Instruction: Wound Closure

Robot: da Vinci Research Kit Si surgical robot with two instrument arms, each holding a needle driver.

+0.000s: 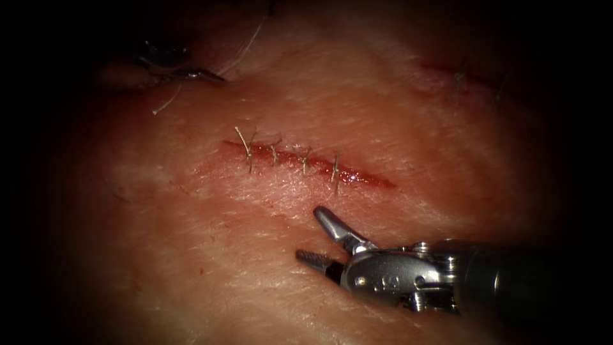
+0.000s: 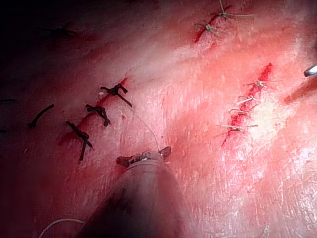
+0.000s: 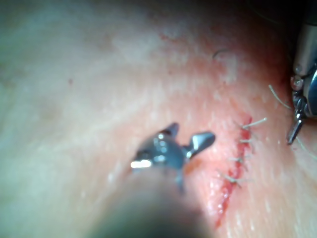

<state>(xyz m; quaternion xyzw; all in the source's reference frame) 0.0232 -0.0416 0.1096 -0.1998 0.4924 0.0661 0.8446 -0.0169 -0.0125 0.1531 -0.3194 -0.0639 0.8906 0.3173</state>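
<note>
Closest to us is the right tool (image 1: 314, 236), coming in from the right side of the tissue (image 1: 191, 268). Its 2 jaws are spread wide with nothing between them, hovering just on the near side of the cut (image 1: 306, 161); the right wrist view shows the same tool (image 3: 188, 141) splayed open beside the cut (image 3: 233, 173).

Past that, the cut runs across the middle of the tissue with 4 stitches (image 1: 303, 156) over it, short thread tails sticking up. Red fluid (image 1: 357, 177) glistens along its right end, which is bare of stitches.

Farther back, near the far left corner of the tissue, the left tool (image 1: 191, 75) sits dark and low with a pale thread (image 1: 167, 101) trailing by it. In its own wrist view the left tool (image 2: 144, 157) has its jaws parted, a thin strand of thread (image 2: 148, 129) curving up from them; can't tell if it's actually pinched. Dark stitches (image 2: 96, 113) on another cut sit just beyond it.

I couldn't pick out the needle anywhere.
</note>
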